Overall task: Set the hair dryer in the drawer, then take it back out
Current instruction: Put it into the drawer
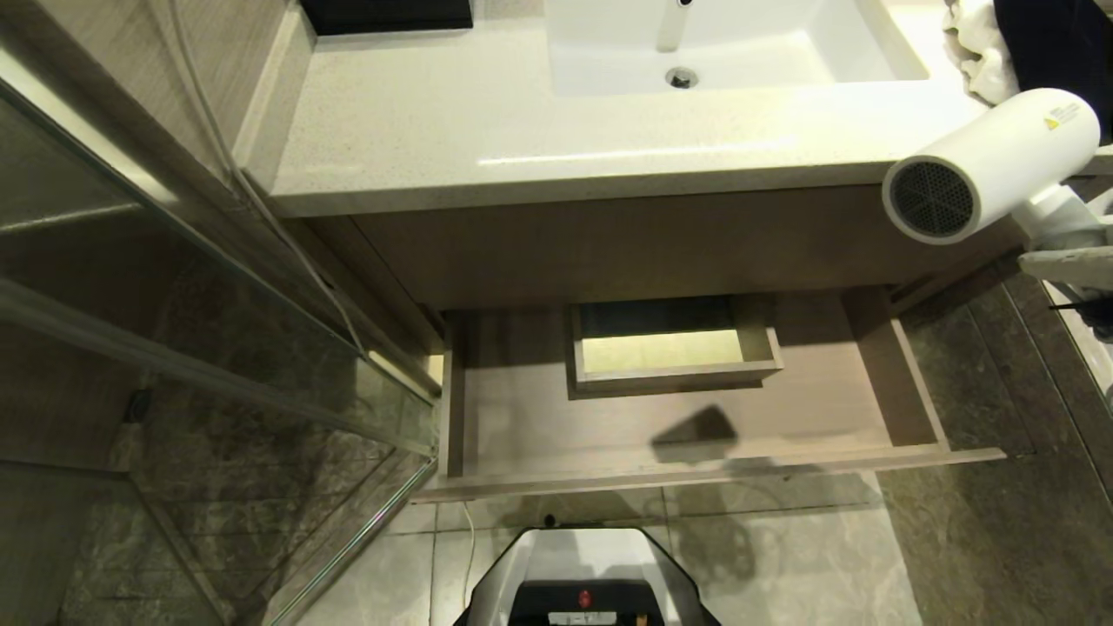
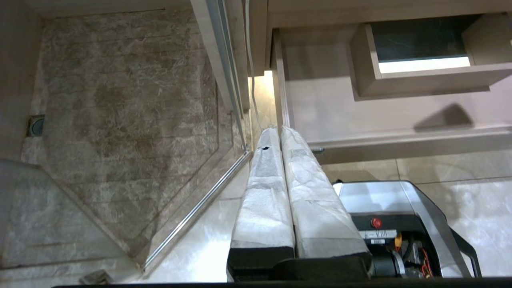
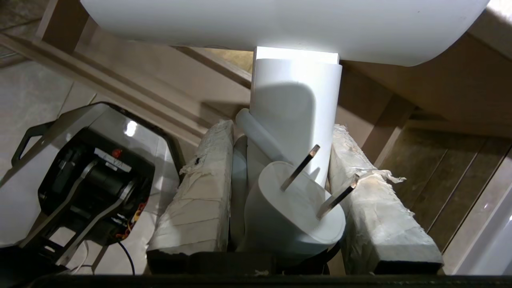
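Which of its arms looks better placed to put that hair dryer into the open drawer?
The right. Its gripper already clamps the hair dryer by the handle, above the right end of the open drawer. The left gripper is shut and empty, hanging near the drawer's left front corner.

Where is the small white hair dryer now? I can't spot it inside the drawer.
In the head view the small white hair dryer is at the right edge, held in the right pincer above the open beige wood-grain drawer, level with the countertop edge.
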`<state>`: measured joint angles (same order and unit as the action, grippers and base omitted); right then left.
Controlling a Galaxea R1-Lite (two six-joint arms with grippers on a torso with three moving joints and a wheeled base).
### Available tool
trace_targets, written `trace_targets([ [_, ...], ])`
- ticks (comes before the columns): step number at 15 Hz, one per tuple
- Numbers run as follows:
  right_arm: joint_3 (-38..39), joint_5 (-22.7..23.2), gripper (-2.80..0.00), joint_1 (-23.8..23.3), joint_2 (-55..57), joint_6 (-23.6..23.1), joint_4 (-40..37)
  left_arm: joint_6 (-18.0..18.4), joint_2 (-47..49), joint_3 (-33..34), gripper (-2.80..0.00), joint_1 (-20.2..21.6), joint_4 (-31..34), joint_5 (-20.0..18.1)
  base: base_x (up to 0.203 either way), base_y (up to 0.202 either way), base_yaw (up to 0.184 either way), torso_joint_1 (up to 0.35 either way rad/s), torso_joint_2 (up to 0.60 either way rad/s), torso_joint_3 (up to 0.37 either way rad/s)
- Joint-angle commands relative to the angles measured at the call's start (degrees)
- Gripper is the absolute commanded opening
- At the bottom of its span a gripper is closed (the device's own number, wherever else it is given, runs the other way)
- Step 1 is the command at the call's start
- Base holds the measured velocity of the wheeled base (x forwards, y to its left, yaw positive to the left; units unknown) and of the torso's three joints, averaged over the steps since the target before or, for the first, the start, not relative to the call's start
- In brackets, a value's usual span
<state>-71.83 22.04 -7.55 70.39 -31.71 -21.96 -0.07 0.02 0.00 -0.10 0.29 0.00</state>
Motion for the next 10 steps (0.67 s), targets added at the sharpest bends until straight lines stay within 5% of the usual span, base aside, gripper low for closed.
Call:
trace_targets([
  [1,0.4,-0.8,-2.80,0.0,-0.3,0.0,0.0,0.0,0.0,0.1,-2.80,0.0,0.0,0.0,0.000,0.000,0.000,-0.119,-0.07,-0.183],
  [10,4.4,-1.1,-2.80,0.0,-1.7,0.9,0.2,0.0,0.0,0.1,-2.80,0.0,0.0,0.0,0.000,0.000,0.000,-0.176,0.28,0.102],
])
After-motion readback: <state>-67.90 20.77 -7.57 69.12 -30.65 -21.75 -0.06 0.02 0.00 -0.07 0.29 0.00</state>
